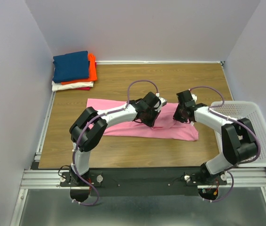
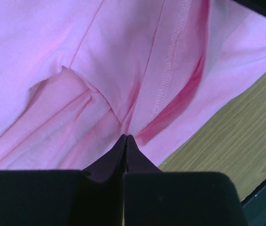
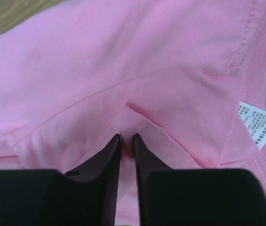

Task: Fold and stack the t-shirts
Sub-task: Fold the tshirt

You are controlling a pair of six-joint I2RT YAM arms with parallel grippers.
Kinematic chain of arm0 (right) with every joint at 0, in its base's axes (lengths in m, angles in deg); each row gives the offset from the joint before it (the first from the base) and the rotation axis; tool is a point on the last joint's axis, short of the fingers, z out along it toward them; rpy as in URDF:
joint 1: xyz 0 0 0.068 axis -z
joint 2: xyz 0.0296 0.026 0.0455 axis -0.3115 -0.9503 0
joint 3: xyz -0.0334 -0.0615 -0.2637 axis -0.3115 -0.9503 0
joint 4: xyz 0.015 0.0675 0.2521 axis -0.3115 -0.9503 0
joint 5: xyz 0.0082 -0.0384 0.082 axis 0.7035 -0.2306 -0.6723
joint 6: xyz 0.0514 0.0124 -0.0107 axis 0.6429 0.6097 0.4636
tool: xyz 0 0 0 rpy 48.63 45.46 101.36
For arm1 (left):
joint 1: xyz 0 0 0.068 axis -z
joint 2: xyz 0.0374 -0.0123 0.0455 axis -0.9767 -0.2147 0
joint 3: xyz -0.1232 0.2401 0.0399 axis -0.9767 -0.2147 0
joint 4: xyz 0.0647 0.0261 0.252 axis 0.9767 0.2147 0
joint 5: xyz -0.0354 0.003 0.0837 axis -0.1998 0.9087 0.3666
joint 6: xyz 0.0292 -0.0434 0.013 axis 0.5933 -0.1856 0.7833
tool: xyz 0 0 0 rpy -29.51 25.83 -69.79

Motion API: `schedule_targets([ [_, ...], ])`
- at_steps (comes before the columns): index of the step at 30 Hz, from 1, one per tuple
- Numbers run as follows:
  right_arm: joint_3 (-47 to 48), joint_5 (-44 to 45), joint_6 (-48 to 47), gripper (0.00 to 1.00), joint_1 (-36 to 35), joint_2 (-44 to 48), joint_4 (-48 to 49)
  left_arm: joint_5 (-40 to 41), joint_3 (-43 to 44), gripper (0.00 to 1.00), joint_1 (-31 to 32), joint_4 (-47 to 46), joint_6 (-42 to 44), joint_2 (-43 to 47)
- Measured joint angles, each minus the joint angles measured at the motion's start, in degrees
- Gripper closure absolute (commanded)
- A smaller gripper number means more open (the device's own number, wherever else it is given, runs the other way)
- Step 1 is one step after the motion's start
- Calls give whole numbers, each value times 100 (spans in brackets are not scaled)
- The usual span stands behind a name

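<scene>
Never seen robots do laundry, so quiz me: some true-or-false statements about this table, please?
1. The left gripper and right gripper both touch the pink t-shirt. True.
2. The navy shirt lies at the bottom of the folded stack. False: it is on top, above the orange shirt.
3. The left gripper pinches pink cloth. True.
4. The folded stack sits in the white basket. False: it sits on the table, in the far left corner; the basket is at the right edge.

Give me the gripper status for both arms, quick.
Left gripper: closed, jaws pinching a fold of the pink t-shirt.
Right gripper: jaws almost together, with a fold of the same pink t-shirt caught between them.
</scene>
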State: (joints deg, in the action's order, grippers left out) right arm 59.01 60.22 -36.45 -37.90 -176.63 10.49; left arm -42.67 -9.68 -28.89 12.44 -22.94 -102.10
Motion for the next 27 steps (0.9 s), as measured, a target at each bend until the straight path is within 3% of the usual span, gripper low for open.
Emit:
schedule_targets([
  [4,-116,20,-13,93,0,247,20,-2,0,94,-11,2,0,0],
  [8,-334,15,-13,95,0,721,17,-2,15,94,-28,4,0,0],
  [27,-1384,-625,354,96,0,2492,-444,-2,308,96,-76,181,90,0],
])
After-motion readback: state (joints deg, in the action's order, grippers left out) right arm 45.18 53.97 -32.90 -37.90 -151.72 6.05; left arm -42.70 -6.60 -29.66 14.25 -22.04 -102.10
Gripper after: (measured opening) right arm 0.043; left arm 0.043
